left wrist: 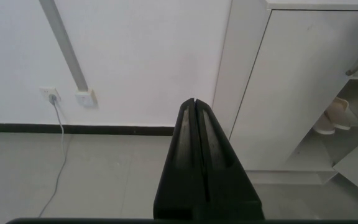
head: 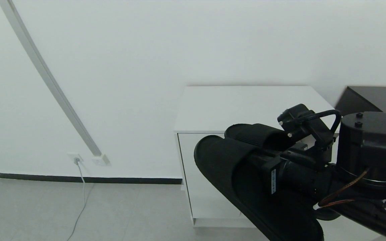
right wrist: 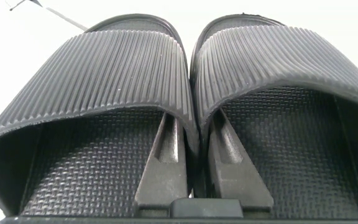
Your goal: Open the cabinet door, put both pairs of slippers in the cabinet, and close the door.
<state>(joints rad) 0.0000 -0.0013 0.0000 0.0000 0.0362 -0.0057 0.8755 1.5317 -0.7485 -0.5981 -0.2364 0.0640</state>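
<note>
Mounted high, the head camera looks forward and down past the right arm, taking in the white cabinet (head: 246, 107), the wall and the wall socket (head: 75, 157), with the black slippers (head: 233, 167) looming close in the foreground. The left wrist camera sits just behind the left pincer (left wrist: 194, 107) and sights along its closed fingers, with the same socket and cabinet well beyond the tips. The right wrist camera looks along the right pincer (right wrist: 194, 124) at very close range, straight into the slippers pinched between its fingers.
</note>
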